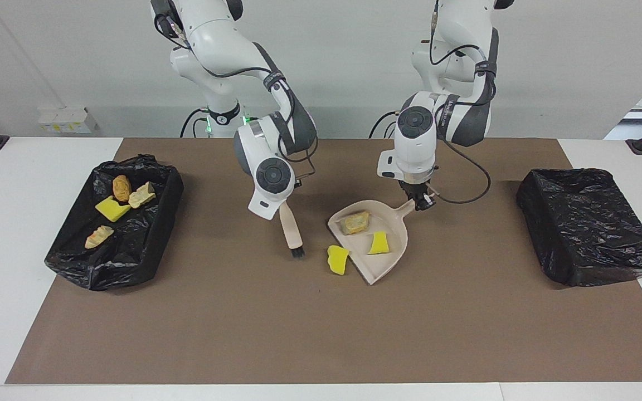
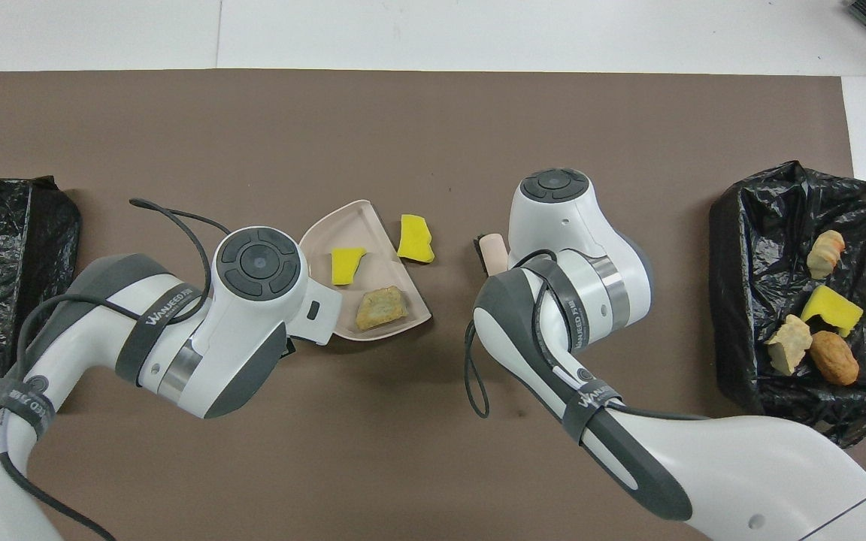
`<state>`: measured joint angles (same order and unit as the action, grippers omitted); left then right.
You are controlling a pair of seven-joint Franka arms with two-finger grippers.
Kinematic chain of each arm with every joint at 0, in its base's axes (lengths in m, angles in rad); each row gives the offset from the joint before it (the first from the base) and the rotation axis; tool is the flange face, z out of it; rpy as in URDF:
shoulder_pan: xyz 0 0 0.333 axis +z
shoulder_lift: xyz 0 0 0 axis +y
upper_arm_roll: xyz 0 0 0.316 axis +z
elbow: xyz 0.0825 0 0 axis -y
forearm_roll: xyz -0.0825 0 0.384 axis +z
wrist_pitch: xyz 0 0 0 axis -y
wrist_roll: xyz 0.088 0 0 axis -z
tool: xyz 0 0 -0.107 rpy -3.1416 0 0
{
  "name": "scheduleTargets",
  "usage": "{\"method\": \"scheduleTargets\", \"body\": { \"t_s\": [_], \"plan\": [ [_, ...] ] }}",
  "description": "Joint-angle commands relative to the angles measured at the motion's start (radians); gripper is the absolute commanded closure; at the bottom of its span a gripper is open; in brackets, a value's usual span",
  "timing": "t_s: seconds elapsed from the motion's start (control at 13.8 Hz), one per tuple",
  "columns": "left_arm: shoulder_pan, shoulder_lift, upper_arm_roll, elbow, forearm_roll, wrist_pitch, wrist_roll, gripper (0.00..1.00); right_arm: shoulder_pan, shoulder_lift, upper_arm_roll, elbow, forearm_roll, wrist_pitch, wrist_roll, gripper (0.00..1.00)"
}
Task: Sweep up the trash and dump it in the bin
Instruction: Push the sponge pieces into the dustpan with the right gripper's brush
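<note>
My left gripper (image 1: 422,201) is shut on the handle of the beige dustpan (image 1: 389,262), which lies mid-table on the brown mat. In the pan are trash pieces: a tan lump (image 1: 354,222) and a yellow chunk (image 1: 379,243). Another yellow sponge chunk (image 1: 336,259) lies on the mat at the pan's open edge. My right gripper (image 1: 281,207) is shut on a brush (image 1: 290,228), its black bristles (image 1: 297,252) down beside that chunk. From overhead I see the dustpan (image 2: 343,225), the loose sponge (image 2: 415,239) and the brush tip (image 2: 489,252). Both grippers are hidden under their wrists there.
A black-lined bin (image 1: 76,262) at the right arm's end of the table holds several scraps (image 1: 112,209). A second black-lined bin (image 1: 588,225) stands at the left arm's end. A brown mat (image 1: 321,334) covers the table.
</note>
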<state>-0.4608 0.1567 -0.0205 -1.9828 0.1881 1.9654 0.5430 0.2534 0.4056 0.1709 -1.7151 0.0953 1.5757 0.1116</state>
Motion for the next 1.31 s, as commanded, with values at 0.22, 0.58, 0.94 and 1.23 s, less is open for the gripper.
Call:
{"method": "scheduleTargets", "body": {
  "t_s": [0.22,0.58,0.94,1.23],
  "plan": [
    [-0.006,0.02,-0.006,0.027,-0.007,-0.037,-0.003,1.0,-0.008,0.022,0.007,0.051,0.047,-0.02,0.052,1.0],
    [-0.009,0.007,-0.006,0.015,0.063,-0.088,0.0,1.0,0.018,0.044,0.007,0.04,0.096,0.026,0.144,1.0],
    [-0.004,0.024,-0.009,0.041,0.086,-0.091,0.003,1.0,0.027,0.091,0.007,0.098,0.093,0.023,0.155,1.0],
    [-0.003,0.075,-0.01,0.114,0.085,-0.114,0.011,1.0,0.034,0.209,0.009,0.282,0.096,0.007,0.197,1.0]
  ]
}}
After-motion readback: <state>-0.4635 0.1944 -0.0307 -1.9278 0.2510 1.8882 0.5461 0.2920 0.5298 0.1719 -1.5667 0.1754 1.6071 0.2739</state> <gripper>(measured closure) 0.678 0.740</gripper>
